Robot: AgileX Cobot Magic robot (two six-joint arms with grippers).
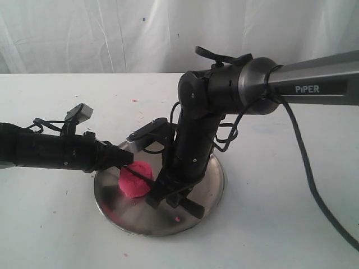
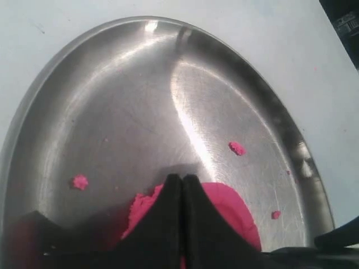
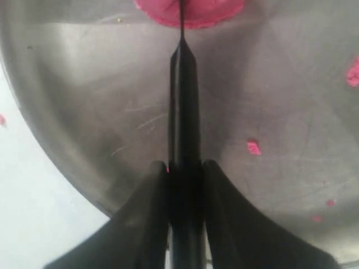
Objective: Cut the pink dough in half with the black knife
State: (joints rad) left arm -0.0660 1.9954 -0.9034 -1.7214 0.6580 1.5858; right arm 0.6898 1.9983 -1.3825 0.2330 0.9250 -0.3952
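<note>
The pink dough (image 1: 134,179) sits as one rounded lump on the round steel plate (image 1: 213,185). My right gripper (image 1: 168,189) is shut on the black knife (image 1: 147,178), whose thin blade lies across the top of the dough. In the right wrist view the knife (image 3: 183,112) runs from my gripper (image 3: 185,168) to the dough (image 3: 196,11), its tip out of view. My left gripper (image 1: 127,160) comes in from the left, shut with nothing held. Its joined tips (image 2: 182,179) are over the dough (image 2: 235,210); whether they touch it I cannot tell.
Small pink crumbs (image 2: 237,148) lie scattered on the plate (image 2: 140,101), one more (image 3: 254,147) beside the blade. The plate rests on a white table (image 1: 280,224). The right arm's cable (image 1: 305,168) trails off to the right.
</note>
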